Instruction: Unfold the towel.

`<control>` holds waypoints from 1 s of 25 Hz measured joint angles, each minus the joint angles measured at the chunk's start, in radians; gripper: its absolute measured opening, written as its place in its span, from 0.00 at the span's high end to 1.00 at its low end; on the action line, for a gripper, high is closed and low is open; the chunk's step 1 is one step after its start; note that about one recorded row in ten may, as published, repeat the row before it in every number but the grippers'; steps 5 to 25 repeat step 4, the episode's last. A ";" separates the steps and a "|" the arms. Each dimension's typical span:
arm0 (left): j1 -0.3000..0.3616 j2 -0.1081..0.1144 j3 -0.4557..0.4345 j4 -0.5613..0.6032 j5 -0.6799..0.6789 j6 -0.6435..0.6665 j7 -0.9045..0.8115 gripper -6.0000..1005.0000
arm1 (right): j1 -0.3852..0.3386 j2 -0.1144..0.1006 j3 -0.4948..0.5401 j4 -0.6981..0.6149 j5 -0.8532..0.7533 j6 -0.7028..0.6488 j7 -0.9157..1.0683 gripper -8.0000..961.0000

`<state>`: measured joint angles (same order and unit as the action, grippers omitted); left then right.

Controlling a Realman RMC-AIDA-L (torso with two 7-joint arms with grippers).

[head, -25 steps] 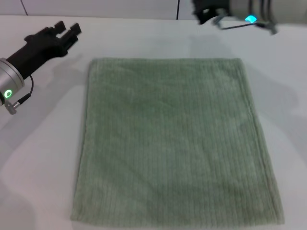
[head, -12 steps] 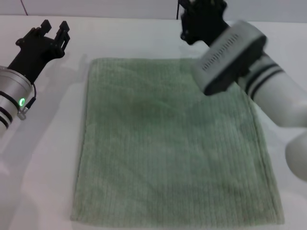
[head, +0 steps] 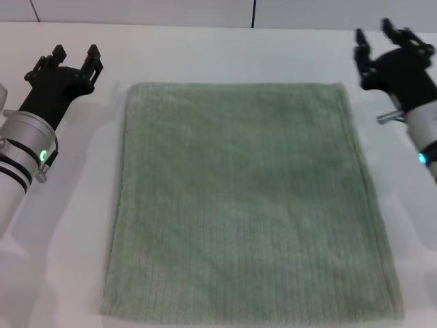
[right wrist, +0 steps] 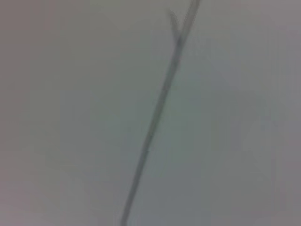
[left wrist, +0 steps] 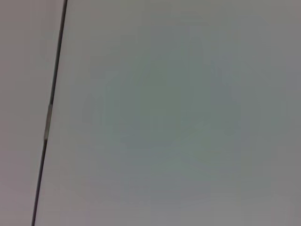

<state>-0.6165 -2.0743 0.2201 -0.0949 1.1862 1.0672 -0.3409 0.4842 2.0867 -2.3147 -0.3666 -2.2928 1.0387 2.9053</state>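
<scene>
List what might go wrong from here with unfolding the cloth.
1. The pale sage-green terry towel lies flat with its layers flush, so a pincer may pinch every layer.
2. Both pincers, left and right, are open and sit off the cloth beside its far corners; uneven grabs could skew or bunch it.

Lab-like test bench: bare white table point(head: 205, 55), plain panelled wall point(head: 136, 10)

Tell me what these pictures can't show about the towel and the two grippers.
- Towel: head view, its near edge runs along the picture's bottom edge, with both near corners visible; whether a layer is folded beneath cannot be told.
- Left gripper and right gripper, jaws apart: neither wrist view shows them or the towel, only a pale blurred surface with a dark line.
</scene>
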 joint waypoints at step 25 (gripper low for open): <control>0.003 0.000 -0.004 -0.014 -0.002 -0.014 0.008 0.29 | -0.019 -0.002 0.037 0.031 0.003 0.023 0.044 0.65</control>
